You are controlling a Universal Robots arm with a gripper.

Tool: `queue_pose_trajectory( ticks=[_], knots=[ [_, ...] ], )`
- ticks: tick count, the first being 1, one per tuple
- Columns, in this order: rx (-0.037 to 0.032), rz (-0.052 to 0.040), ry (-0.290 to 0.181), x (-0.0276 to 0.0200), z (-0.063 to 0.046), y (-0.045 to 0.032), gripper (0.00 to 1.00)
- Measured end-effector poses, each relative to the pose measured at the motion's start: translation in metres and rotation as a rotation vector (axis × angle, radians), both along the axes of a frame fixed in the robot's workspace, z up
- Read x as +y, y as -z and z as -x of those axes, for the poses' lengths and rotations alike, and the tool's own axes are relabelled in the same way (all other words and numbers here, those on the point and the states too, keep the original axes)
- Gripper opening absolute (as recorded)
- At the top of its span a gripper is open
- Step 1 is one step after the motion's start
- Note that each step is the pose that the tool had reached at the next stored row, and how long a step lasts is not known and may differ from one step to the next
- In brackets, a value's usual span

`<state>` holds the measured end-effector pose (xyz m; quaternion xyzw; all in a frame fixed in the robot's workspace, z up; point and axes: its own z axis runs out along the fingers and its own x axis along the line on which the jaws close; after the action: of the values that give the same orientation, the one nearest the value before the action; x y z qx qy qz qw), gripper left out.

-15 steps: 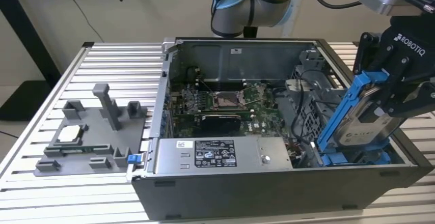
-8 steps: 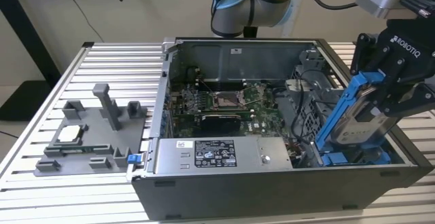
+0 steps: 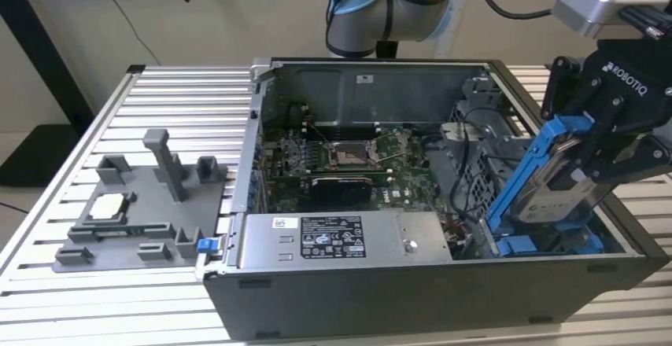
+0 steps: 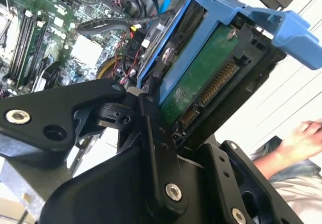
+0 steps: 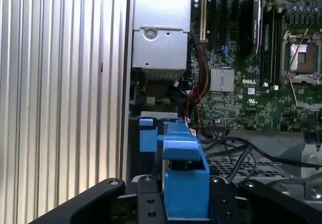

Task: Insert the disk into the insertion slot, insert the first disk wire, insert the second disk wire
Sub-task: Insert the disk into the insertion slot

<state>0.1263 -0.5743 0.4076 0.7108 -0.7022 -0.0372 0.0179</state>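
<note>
Gripper (image 3: 590, 154) jaws clamped on disk (image 3: 548, 193); disk tilted steep, lower end at insertion slot (image 3: 525, 245), lower right of frame.

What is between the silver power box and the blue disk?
Coloured wires, between the power box and the disk, in the first wrist view.

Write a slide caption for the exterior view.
Pincer holds the disk tilted above the insertion slot inside the open computer case.

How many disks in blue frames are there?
1. The disk, clamped in the claw, is tilted with its lower end near the insertion slot, at the exterior view's right end of the computer case. Others may be hidden inside.
</note>
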Motion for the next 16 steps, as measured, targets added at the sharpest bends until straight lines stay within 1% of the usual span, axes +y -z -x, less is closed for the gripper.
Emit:
queue_pose_trajectory(
  ticks=[2,4,7,11,14,16],
  knots=[
    [0.0039,0.0006,0.000,0.0000,-0.0003,0.0024,0.00],
    [0.0062,0.0003,0.000,0.0000,-0.0005,0.0055,0.00],
    [0.0139,-0.0002,0.000,-0.0009,-0.0021,0.0071,0.00],
    [0.0147,-0.0005,0.000,-0.0010,-0.0023,0.0071,0.00],
    [0.0159,-0.0020,0.000,-0.0011,-0.0024,0.0050,0.00],
    [0.0176,-0.0010,-0.001,-0.0015,-0.0029,0.0040,0.00]
  ],
)
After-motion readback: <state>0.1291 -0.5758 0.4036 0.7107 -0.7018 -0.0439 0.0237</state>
